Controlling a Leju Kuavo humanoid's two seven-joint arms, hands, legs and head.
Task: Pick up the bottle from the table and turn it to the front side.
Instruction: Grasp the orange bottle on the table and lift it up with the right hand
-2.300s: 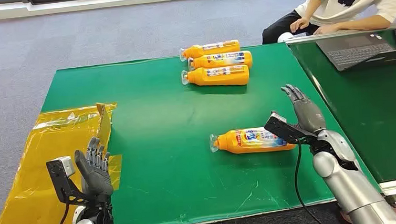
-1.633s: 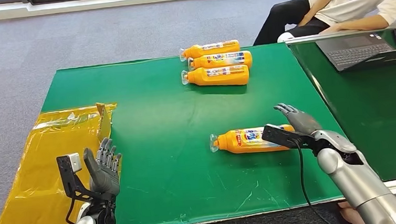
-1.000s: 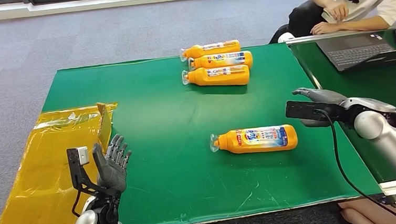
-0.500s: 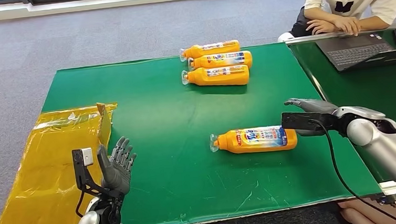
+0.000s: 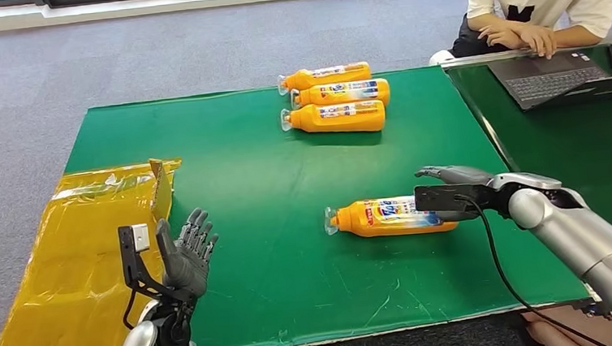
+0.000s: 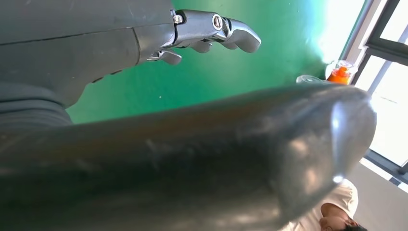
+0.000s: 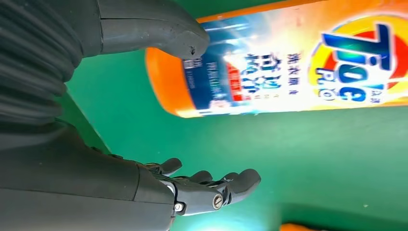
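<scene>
Head view: the orange detergent bottle (image 5: pixel 394 216) is lying on its side on the green counter (image 5: pixel 246 177), its base at the empty, spread right hand (image 5: pixel 460 185). The left hand (image 5: pixel 185 253) is idling with fingers apart.

Right wrist view: thumb (image 7: pixel 159 33) is over the bottle's base, fingers off to one side of it (advisable: close squarely, avoiding slippage).

A glossy orange plastic bottle (image 5: pixel 393 216) with a shiny printed label lies on a matt green cloth-covered tabletop (image 5: pixel 255 185), beside crinkled, glossy yellow plastic sheeting (image 5: pixel 65 263); the robot's right hand (image 5: pixel 458 187) shows smooth dark plastic, its arm brushed silver metal.
</scene>
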